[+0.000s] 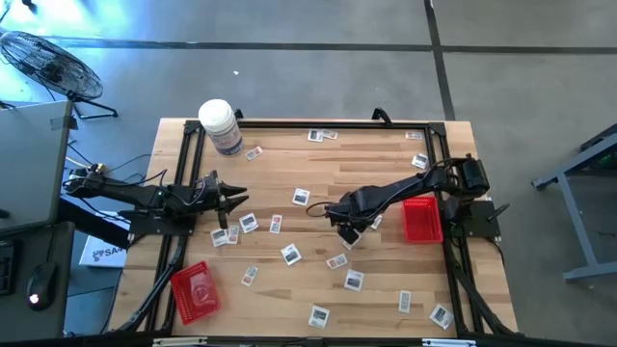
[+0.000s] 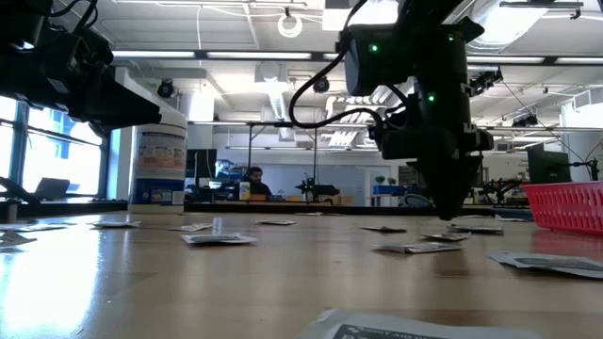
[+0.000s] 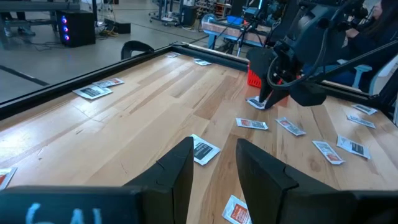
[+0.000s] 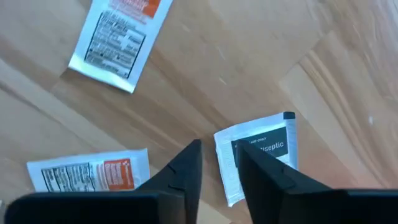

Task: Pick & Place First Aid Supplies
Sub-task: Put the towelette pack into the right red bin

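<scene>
Low over the middle of the pale wooden bench [image 1: 386,164], right end effector [image 4: 217,163] with fingers slightly apart, one tip over a white square packet with dark "antiseptic" print [image 4: 261,149], nothing visibly clamped (two orange-printed packets [image 4: 118,31] lying close by). Just beside it, shallow red mesh tray [image 1: 421,219]. Left end effector [image 1: 241,196] hovering at the bench's left side, fingers apart, holding nothing. Small flat white packets [image 1: 290,254] scattered flat across the bench

White jar [image 1: 221,126], two red trays [image 1: 421,220], fan [image 1: 48,66].
</scene>
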You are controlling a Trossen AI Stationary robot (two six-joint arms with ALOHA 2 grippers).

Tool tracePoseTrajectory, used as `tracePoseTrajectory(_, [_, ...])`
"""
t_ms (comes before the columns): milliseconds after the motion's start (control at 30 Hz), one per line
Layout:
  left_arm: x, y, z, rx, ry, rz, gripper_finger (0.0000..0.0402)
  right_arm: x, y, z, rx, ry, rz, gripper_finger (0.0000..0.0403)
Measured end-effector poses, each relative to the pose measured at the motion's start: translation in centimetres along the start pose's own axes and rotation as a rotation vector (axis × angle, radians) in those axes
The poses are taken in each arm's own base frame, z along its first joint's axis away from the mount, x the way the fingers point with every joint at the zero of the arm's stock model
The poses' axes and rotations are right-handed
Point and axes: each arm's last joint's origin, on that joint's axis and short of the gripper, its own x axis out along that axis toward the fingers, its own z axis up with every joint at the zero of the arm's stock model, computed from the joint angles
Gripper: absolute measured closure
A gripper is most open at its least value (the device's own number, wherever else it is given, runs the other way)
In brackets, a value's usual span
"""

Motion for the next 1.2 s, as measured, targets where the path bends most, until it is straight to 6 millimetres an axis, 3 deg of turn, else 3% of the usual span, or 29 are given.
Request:
tracePoseTrajectory(400, [0.0,0.0,0.0,0.000,0.000,-0.001,0.0283,2.4,-1.6,0.0,0.081,0.037,0.019,0.0312])
tracePoseTrajectory(733, [0.0,0.0,0.0,0.000,0.000,-0.001,0.0283,2.6,-1.6,0.2,0.078,0.022,0.025,0.0339])
tracePoseTrajectory(1000, [0.0,0.0,0.0,0.000,-0.001,-0.001,0.0283,2.6,-1.6,0.2,0.087,0.020,0.030,0.0397])
tracePoseTrajectory(1200, [0.0,0.0,0.0,0.000,0.000,-0.001,0.0283,2.1,-1.4,0.4,0.096,0.022,0.019,0.0400])
